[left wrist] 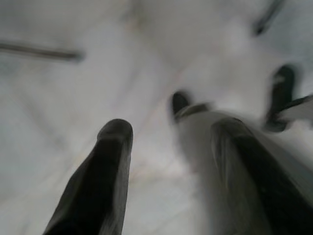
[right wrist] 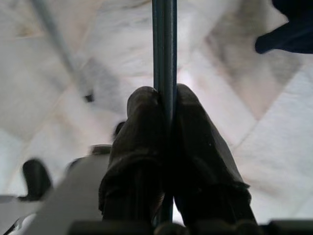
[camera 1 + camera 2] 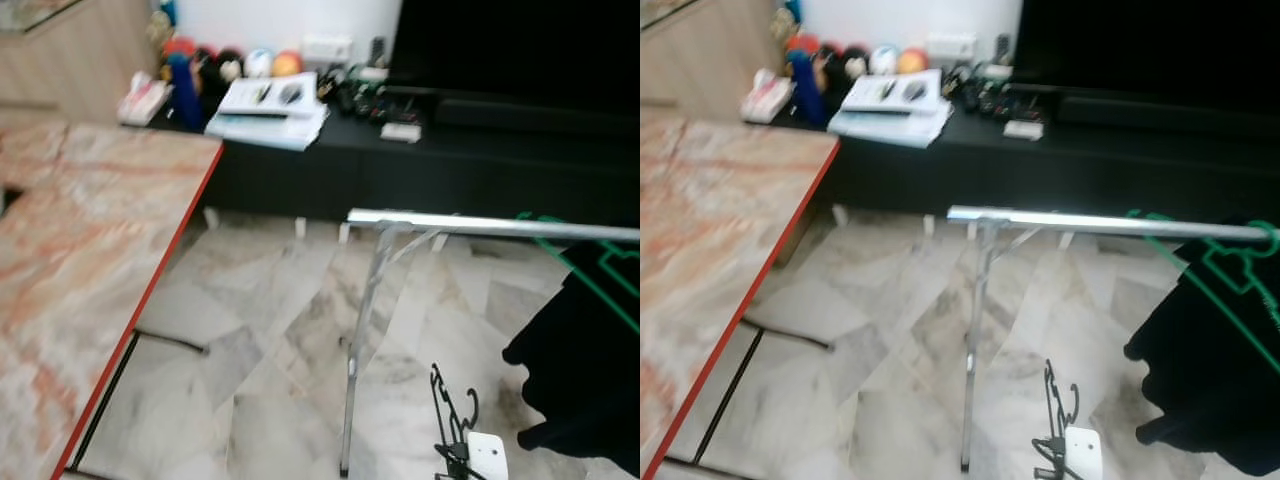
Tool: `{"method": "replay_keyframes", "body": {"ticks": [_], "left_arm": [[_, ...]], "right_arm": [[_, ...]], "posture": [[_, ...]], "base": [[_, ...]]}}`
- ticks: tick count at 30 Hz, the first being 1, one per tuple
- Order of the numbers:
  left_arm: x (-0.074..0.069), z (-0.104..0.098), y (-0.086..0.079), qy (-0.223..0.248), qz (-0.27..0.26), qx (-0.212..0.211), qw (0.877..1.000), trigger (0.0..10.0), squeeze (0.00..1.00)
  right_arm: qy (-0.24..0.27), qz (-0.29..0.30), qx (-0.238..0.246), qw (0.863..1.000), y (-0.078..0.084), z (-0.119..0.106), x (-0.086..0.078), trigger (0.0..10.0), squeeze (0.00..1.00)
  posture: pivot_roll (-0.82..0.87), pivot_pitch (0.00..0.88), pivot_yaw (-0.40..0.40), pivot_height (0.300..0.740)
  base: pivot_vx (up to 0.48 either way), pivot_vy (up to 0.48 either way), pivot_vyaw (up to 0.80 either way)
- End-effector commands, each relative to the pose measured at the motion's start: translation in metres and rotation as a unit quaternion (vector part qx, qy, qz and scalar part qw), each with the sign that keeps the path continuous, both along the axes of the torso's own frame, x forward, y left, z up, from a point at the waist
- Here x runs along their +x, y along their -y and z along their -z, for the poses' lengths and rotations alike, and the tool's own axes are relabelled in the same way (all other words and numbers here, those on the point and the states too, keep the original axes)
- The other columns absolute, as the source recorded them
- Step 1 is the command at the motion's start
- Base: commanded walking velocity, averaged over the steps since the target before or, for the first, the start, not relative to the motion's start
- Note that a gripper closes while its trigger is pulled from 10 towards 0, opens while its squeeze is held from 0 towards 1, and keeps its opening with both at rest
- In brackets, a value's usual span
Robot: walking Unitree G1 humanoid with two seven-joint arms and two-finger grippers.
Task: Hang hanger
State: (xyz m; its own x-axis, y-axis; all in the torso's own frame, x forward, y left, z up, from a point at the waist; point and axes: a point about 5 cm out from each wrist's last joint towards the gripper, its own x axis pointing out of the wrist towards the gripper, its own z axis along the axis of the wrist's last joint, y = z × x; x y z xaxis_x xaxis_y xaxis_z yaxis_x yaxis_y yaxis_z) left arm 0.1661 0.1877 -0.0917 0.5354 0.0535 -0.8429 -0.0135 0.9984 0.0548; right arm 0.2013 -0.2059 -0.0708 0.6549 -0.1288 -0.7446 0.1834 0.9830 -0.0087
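The right gripper [image 2: 165, 105] pinches the dark hanger [image 2: 164, 44] between closed fingers; the left gripper [image 1: 171, 132] hangs spread. The hanger has yet to reach the rail [image 3: 500, 225] beside a black garment [image 3: 585, 370]. Best seat the hook squarely over the rail before letting go.

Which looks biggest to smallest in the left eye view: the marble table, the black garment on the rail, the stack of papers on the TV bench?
1. marble table, though it is nearest the camera.
2. black garment, partly cut off by the frame edge.
3. stack of papers, farthest away, so its true size is unsure.
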Motion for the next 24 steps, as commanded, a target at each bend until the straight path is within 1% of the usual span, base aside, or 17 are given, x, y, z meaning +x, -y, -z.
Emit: {"method": "replay_keyframes", "body": {"ticks": [1, 3, 5, 6, 7, 9, 11, 12, 14, 15, 16, 18, 19, 22, 23, 24], "left_arm": [[-0.014, 0.007, 0.005, -0.025, 0.011, -0.004, 1.000, 10.0, 0.00], [-0.014, 0.007, 0.005, -0.025, 0.012, -0.003, 1.000, 10.0, 0.00], [-0.021, 0.008, -0.003, -0.028, 0.008, 0.000, 1.000, 10.0, 0.00], [-0.021, 0.008, -0.003, -0.028, 0.008, 0.000, 1.000, 10.0, 0.00], [-0.025, 0.009, -0.007, -0.030, 0.008, 0.002, 1.000, 10.0, 0.00], [-0.038, 0.011, -0.018, -0.036, 0.005, 0.006, 0.999, 10.0, 0.00], [-0.046, 0.012, -0.025, -0.040, 0.002, 0.008, 0.999, 10.0, 0.00], [-0.051, 0.012, -0.029, -0.043, 0.001, 0.009, 0.999, 10.0, 0.00], [-0.058, 0.013, -0.035, -0.046, -0.001, 0.011, 0.999, 10.0, 0.00], [-0.061, 0.013, -0.036, -0.047, -0.002, 0.012, 0.999, 10.0, 0.00], [-0.061, 0.013, -0.036, -0.047, -0.002, 0.012, 0.999, 10.0, 0.00], [-0.064, 0.013, -0.038, -0.048, -0.002, 0.012, 0.999, 10.0, 0.00], [-0.064, 0.013, -0.038, -0.048, -0.002, 0.012, 0.999, 10.0, 0.00], [-0.065, 0.014, -0.037, -0.048, 0.000, 0.012, 0.999, 10.0, 0.00], [-0.064, 0.014, -0.034, -0.047, 0.002, 0.012, 0.999, 10.0, 0.00], [-0.064, 0.014, -0.032, -0.046, 0.003, 0.011, 0.999, 10.0, 0.00]], "right_arm": [[-0.003, 0.016, 0.004, 1.000, 0.000, 0.001, -0.003, 10.0, 0.00], [0.002, 0.027, 0.003, 1.000, 0.000, 0.000, -0.001, 10.0, 0.00], [0.017, 0.046, 0.002, 0.999, 0.001, -0.003, 0.005, 10.0, 0.00], [0.017, 0.046, 0.002, 0.999, 0.001, -0.003, 0.005, 10.0, 0.00], [0.022, 0.046, -0.003, 0.999, 0.001, -0.005, 0.008, 10.0, 0.00], [0.052, 0.058, -0.009, 0.997, 0.003, -0.013, 0.019, 10.0, 0.00], [0.071, 0.071, -0.012, 0.995, 0.006, -0.018, 0.024, 10.0, 0.00], [0.085, 0.084, -0.012, 0.993, 0.008, -0.021, 0.028, 10.0, 0.00], [0.108, 0.099, -0.027, 0.989, 0.014, -0.028, 0.034, 10.0, 0.00], [0.120, 0.109, -0.027, 0.986, 0.017, -0.031, 0.036, 10.0, 0.00], [0.120, 0.109, -0.027, 0.986, 0.017, -0.031, 0.036, 10.0, 0.00], [0.150, 0.113, -0.035, 0.982, 0.021, -0.040, 0.044, 10.0, 0.00], [0.150, 0.113, -0.035, 0.982, 0.021, -0.040, 0.044, 10.0, 0.00], [0.195, 0.106, -0.048, 0.974, 0.022, -0.053, 0.057, 10.0, 0.00], [0.220, 0.109, -0.054, 0.968, 0.023, -0.062, 0.065, 10.0, 0.00], [0.232, 0.112, -0.057, 0.965, 0.023, -0.067, 0.068, 10.0, 0.00]], "posture": [[0.05, 0.161, -0.033, 0.740], [0.05, 0.160, -0.032, 0.740], [0.05, 0.157, -0.032, 0.740], [0.05, 0.157, -0.032, 0.740], [0.05, 0.156, -0.032, 0.740], [0.04, 0.152, -0.036, 0.740], [0.04, 0.149, -0.039, 0.740], [0.04, 0.146, -0.042, 0.740], [0.04, 0.143, -0.045, 0.740], [0.04, 0.139, -0.048, 0.740], [0.04, 0.139, -0.048, 0.740], [0.04, 0.135, -0.050, 0.740], [0.04, 0.135, -0.050, 0.740], [0.04, 0.128, -0.053, 0.740], [0.04, 0.125, -0.054, 0.740], [0.04, 0.123, -0.055, 0.740]], "base": [[0.000, 0.000, 0.00], [0.000, 0.000, 0.00], [0.000, 0.000, 0.00], [0.000, 0.000, 0.00], [0.000, 0.000, 0.00], [0.000, 0.000, 0.00], [0.000, 0.000, 0.00], [0.000, 0.000, 0.00], [0.000, 0.000, 0.00], [0.000, 0.000, 0.00], [0.000, 0.000, 0.00], [0.000, 0.000, 0.00], [0.000, 0.000, 0.00], [0.000, 0.000, 0.00], [0.000, 0.000, 0.00], [0.000, 0.000, 0.00]]}}
